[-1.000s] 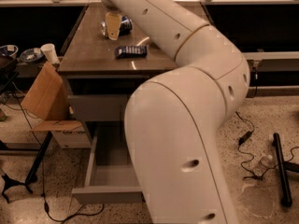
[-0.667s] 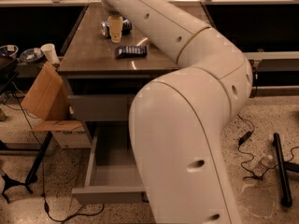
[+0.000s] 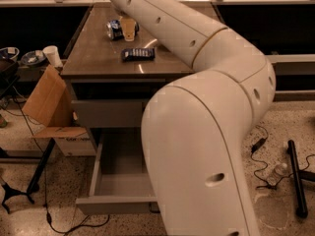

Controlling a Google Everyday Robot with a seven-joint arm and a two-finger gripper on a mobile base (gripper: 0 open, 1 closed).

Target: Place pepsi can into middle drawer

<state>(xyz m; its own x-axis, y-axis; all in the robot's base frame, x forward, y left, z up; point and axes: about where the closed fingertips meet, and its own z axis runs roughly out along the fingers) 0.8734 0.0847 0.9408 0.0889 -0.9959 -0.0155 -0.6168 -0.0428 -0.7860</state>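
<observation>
Pepsi can [image 3: 114,29] lies on its side on the tabletop [image 3: 93,58], upper left-centre of frame, silver end facing left. Gripper [image 3: 129,28] is above it; whether the two touch is hidden. Cannot tell how the jaws stand, open or closed, but they do not have the can.

Step in hand, as I judge it: securing the can before the carry. To do it well:
- straddle the can across its round body, not its ends, since a can on its side rolls away if nudged
- close squarely, lift straight up off the tabletop before swinging
- steer clear of the snack packet [image 3: 138,54], near the can toward frame centre
- carry down past the tabletop edge, lower into the tray, release low so the can doesn't bounce or roll

Middle drawer [image 3: 120,183] is pulled out at lower left-centre of frame, grey tray bare where visible; its right part is hidden behind the arm [image 3: 206,132]. Well apart from the can, below it. Top drawer [image 3: 108,113] above it is shut.

Counts:
- pepsi can: one
- snack packet: one
- drawers seen: two, one out, one shut
- arm: one, filling centre and right of frame
- cardboard box [image 3: 47,102]: one, left of the cabinet
- white cup [image 3: 51,55]: one, far left
- black rod [image 3: 295,178] on the floor: one, lower right
</observation>
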